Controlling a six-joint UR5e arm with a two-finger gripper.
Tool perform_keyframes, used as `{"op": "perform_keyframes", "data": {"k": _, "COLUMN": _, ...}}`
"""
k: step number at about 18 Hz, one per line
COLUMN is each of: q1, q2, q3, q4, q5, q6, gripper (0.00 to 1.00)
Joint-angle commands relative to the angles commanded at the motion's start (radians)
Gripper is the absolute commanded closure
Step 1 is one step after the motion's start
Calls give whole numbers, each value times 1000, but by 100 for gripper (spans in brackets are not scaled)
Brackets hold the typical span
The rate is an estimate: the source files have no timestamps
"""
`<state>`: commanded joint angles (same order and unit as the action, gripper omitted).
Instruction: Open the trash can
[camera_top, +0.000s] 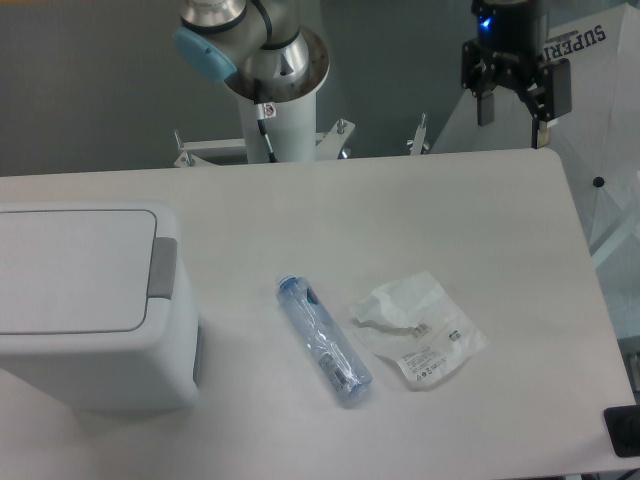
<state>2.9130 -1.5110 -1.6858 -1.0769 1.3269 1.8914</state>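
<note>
Camera view – white table (480, 200) holding trash can (90, 300), bottle (323, 340), wrapper (420, 330) – jaws spread apart.

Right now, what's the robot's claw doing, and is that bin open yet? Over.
Gripper open, high at the table's far right corner, holding nothing. Trash can at left, lid shut, untouched. Bottle and plastic bag lie mid-table, not in the way.

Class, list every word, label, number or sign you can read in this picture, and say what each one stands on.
"SUPER": white panel at the top right, behind the tool; the word runs off the frame.
Printed label on the clear plastic bag: too small to read.
Small sticker on the robot's white column: too blurred to read.
</note>
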Motion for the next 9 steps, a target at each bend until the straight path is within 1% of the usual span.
{"op": "perform_keyframes", "data": {"k": 6, "q1": -2, "q2": 5, "q3": 0, "q4": -3, "q5": -5, "q6": -14, "gripper": 0}}
{"op": "perform_keyframes", "data": {"k": 7, "q1": -11, "q2": 6, "q3": 3, "q4": -3, "q5": -5, "q6": -58, "gripper": 0}}
{"op": "perform_keyframes", "data": {"k": 9, "q1": -58, "q2": 3, "q3": 11, "q4": -3, "q5": -6, "q6": -203, "gripper": 0}}
